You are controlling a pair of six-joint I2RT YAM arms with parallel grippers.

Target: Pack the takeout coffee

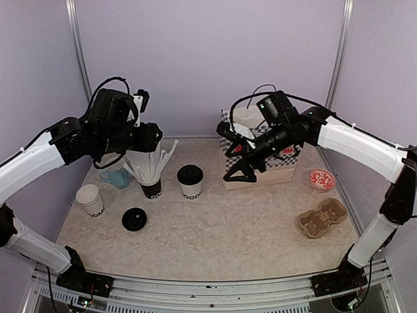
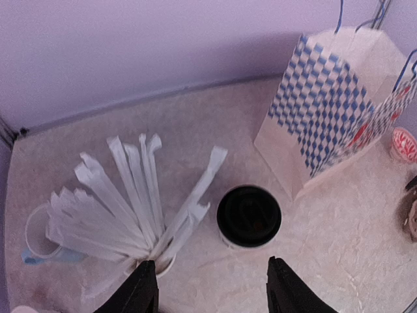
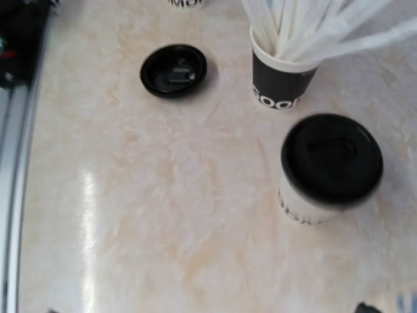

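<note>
Overall, one pale marbled table (image 1: 215,241) carries everything, with two arms reaching over it: the left arm (image 1: 32,163) above the back-left corner, and the right arm (image 1: 358,143) in front of the one paper bag (image 2: 319,117). The bag is blue-and-white checked and stands upright at the back right. The left arm's jaws stand partly apart with nothing between them, above the straws and the lidded cup. The right arm's jaws are spread wide and empty, just in front of the bag. One cardboard cup carrier (image 1: 322,217) lies near the right edge. Two white takeout cups stand well apart: the lidded cup (image 1: 190,182) mid-table and the open cup (image 1: 90,199) at the left. Between them stands one black cup of straws (image 1: 151,186), with one light-blue mug (image 1: 116,177) behind it. One loose lid (image 1: 134,219) lies flat near the open cup. One small red-patterned disc (image 1: 321,179) sits to the right of the bag.
</note>
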